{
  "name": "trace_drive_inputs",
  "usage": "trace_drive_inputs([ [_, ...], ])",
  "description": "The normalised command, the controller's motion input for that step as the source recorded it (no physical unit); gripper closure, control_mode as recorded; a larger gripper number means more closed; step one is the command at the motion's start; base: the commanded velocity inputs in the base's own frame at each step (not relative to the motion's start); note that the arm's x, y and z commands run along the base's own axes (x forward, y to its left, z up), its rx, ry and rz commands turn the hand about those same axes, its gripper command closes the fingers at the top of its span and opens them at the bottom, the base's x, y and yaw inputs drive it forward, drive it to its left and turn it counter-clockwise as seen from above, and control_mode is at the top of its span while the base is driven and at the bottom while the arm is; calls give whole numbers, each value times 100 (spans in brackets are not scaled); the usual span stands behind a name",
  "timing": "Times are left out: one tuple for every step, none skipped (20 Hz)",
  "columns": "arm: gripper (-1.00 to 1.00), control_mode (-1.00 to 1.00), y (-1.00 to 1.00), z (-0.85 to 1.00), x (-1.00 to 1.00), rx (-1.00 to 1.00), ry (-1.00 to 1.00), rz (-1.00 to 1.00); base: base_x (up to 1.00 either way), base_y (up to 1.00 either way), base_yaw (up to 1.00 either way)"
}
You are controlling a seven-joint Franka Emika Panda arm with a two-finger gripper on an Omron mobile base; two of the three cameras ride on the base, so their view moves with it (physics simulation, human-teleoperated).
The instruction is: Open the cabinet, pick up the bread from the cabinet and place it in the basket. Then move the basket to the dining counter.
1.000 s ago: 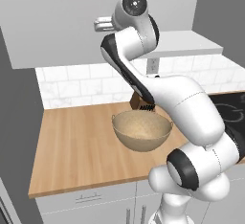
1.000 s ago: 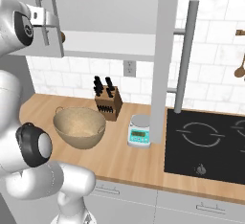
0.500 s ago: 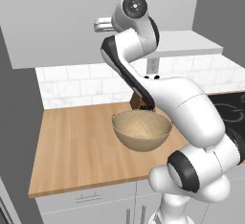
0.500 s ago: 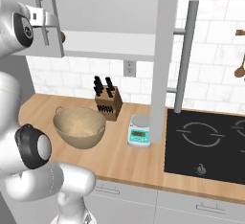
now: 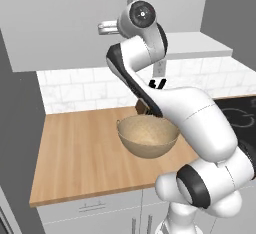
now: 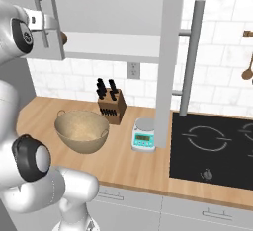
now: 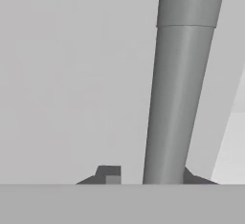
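Note:
The cabinet point(image 5: 60, 23) hangs over the counter, its left door point(image 6: 99, 8) partly open and its right door point(image 6: 168, 62) swung open toward me. My gripper point(image 6: 42, 22) is up at the left door's silver handle point(image 7: 177, 98). In the hand view the gripper point(image 7: 150, 176) is open around that bar, one dark fingertip point(image 7: 109, 174) on each side. A brown bit point(image 6: 64, 38) peeks past the door's lower corner; I cannot tell if it is the bread. The tan basket point(image 5: 147, 135) point(image 6: 81, 129) sits empty on the wooden counter below. The dining counter is out of view.
A knife block point(image 6: 111, 107) stands behind the basket, and a small kitchen scale point(image 6: 144, 134) sits to its right. The black cooktop point(image 6: 217, 146) fills the counter's right end. The open door's long handle point(image 6: 190, 57) juts out above the scale. Wooden utensils point(image 6: 247, 72) hang on the wall.
The fingers are still open around the left door's handle. The arm has sunk lower and the left door has swung a little further open; the basket has kept its place.

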Motion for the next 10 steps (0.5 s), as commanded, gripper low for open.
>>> trace_drive_inputs([
  [100, -100, 51, 29, -74, 0, 0, 0, 0, 0, 0],
  [100, -100, 51, 26, -88, 0, 0, 0, 0, 0, 0],
  [100, -100, 52, 27, -100, 0, 0, -3, 0, 0, 0],
  [100, -100, 54, 26, -100, 0, 0, -5, 0, 0, 0],
  [100, -100, 56, 26, -100, 0, 0, -6, 0, 0, 0],
  [100, -100, 56, 28, -100, 0, 0, -7, 0, 0, 0],
  [100, -100, 61, 26, -100, 0, 0, -9, 0, 0, 0],
  [100, -100, 61, 26, -100, 0, 0, -9, 0, 0, 0],
  [100, -100, 64, 18, -100, 0, 0, -9, 0, 0, 0],
  [100, -100, 65, 14, -100, 0, 0, -9, 0, 0, 0],
])
